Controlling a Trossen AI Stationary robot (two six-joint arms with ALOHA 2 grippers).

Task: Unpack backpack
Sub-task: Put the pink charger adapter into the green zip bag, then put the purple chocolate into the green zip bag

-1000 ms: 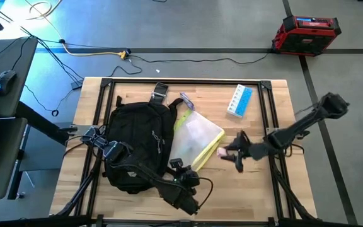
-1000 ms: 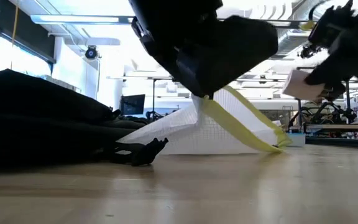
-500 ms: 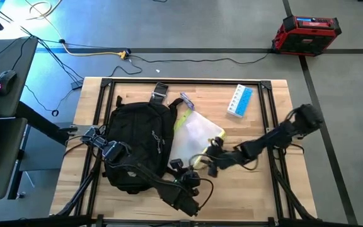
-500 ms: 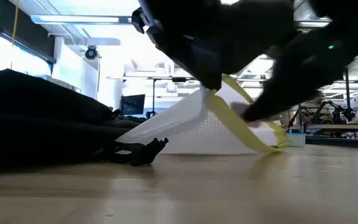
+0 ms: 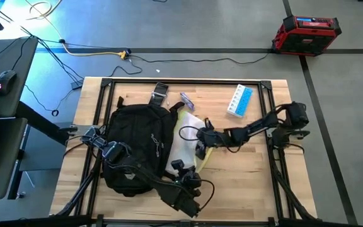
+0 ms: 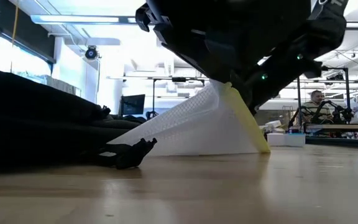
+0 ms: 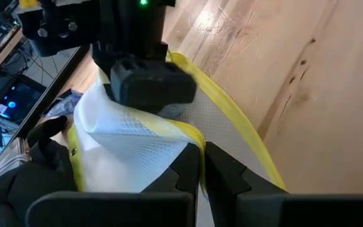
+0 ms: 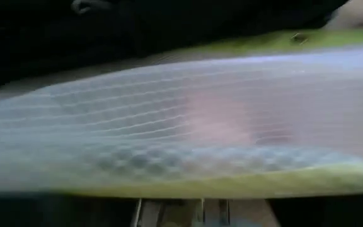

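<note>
The backpack [image 5: 137, 146] lies along the desk's [image 5: 257, 183] left side; the mesh pouch [image 5: 189, 142] leans on it mid-desk. The left gripper [image 7: 201, 165] pinches its yellow hem and should hold steady. The right gripper [image 5: 201, 140] is at the pouch; I cannot tell its spread.

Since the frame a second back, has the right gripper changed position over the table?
Yes. In the high view the right gripper has travelled from the bare wood right of the mesh pouch to above the pouch, nearer the backpack.
</note>
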